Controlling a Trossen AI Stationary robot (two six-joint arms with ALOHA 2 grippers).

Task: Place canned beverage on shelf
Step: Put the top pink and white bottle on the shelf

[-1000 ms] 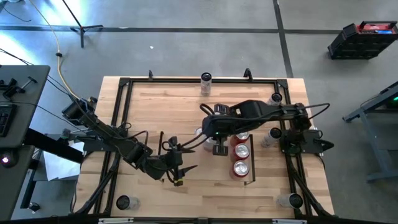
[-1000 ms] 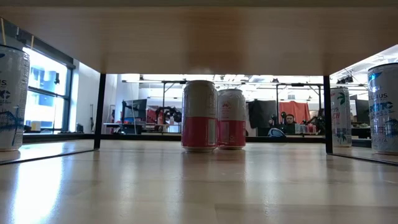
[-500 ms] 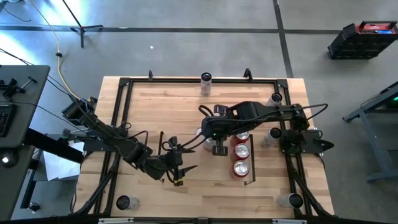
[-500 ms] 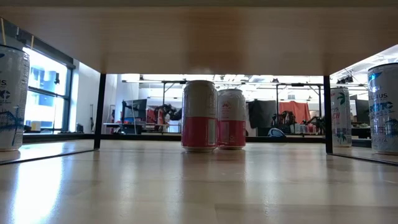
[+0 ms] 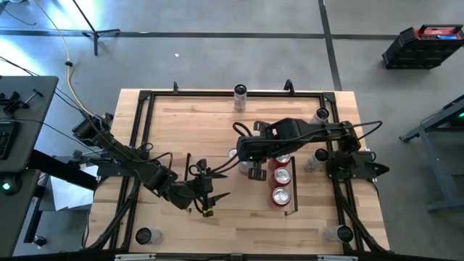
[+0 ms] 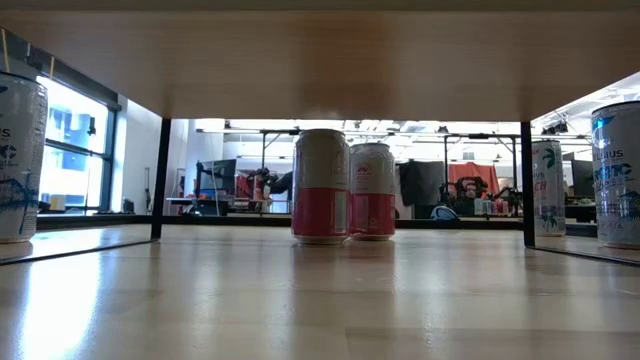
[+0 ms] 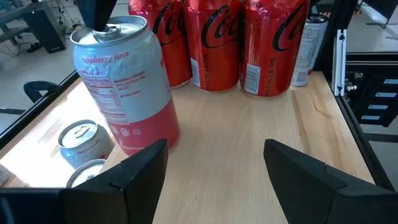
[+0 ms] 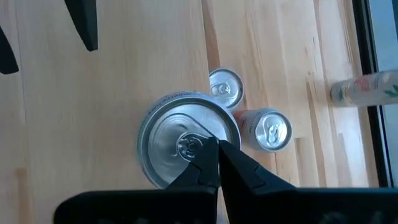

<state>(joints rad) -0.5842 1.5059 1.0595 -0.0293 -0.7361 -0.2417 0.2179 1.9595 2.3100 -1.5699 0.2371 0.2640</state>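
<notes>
A pink-and-silver raspberry lime can (image 7: 124,93) stands upright on the light-wood shelf (image 7: 249,137), beside three red cola cans (image 7: 217,43). In the high view it is the grey top (image 5: 255,172) left of the red cans (image 5: 281,176). My right gripper (image 8: 217,155) is shut and points down right over this can's top (image 8: 180,134); it also shows in the left wrist view (image 7: 96,15). My left gripper (image 5: 216,197) is open and empty, level, facing the can from the table's left, with its fingers (image 7: 143,168) well short of it. My right gripper's shut fingertips stand at the can's top by the tab (image 7: 106,28), coming from above and pointing down. I cannot tell whether they touch it. The can stands upright on the shelf.
Two more can tops (image 8: 225,89) (image 8: 270,130) show lower down beside the shelf; the low view shows two pink-and-white cans (image 6: 321,185) (image 6: 372,190). Single cans stand at the far edge (image 5: 239,94) and near corners (image 5: 143,235) (image 5: 339,233). A black frame (image 5: 145,101) edges the tabletop.
</notes>
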